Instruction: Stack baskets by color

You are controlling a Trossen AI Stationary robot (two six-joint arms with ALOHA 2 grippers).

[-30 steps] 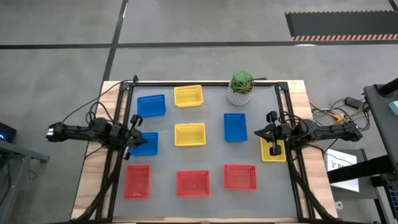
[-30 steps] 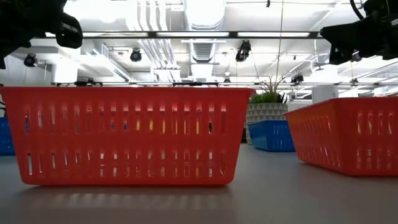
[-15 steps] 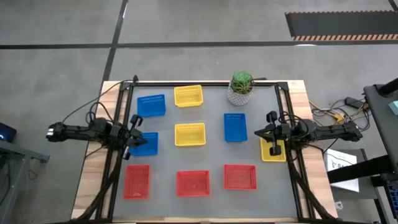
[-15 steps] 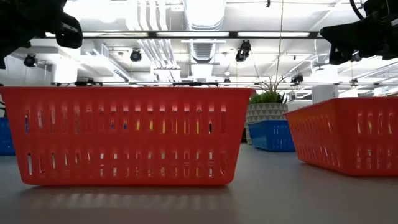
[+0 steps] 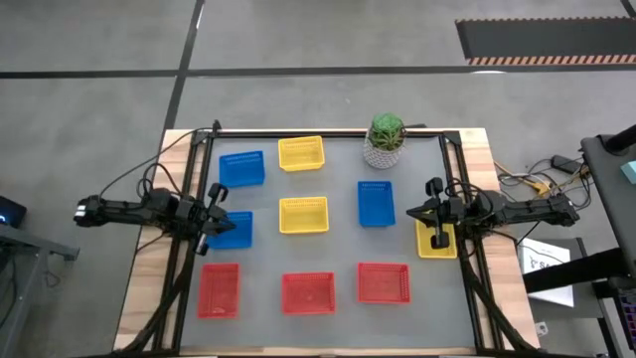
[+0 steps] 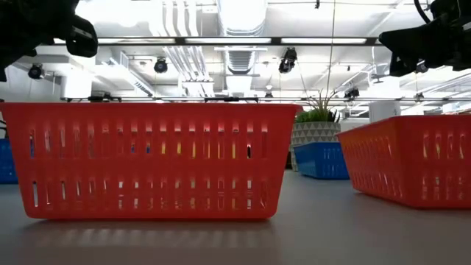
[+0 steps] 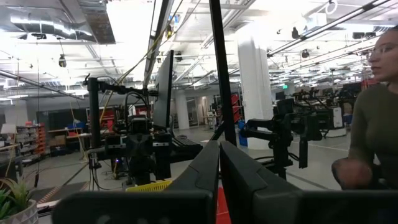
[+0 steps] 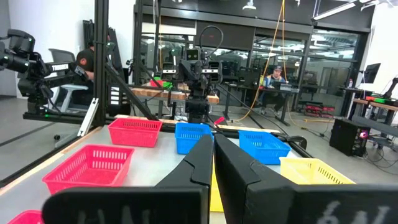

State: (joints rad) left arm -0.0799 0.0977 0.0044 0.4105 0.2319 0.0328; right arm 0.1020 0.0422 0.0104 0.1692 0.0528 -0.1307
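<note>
Your left gripper (image 5: 217,221) is hanging clenched and empty over the blue basket (image 5: 233,230) at the table's (image 5: 343,189) left edge. Your right gripper (image 5: 427,214) is hanging over the yellow basket (image 5: 435,240) at the right edge, fingers pressed together on nothing. All nine baskets are lying singly, none stacked: the three red ones (image 5: 305,292) are sitting in the near row, the other blue and yellow ones are spreading across the middle and far rows, beside the potted plant (image 5: 386,140).
</note>
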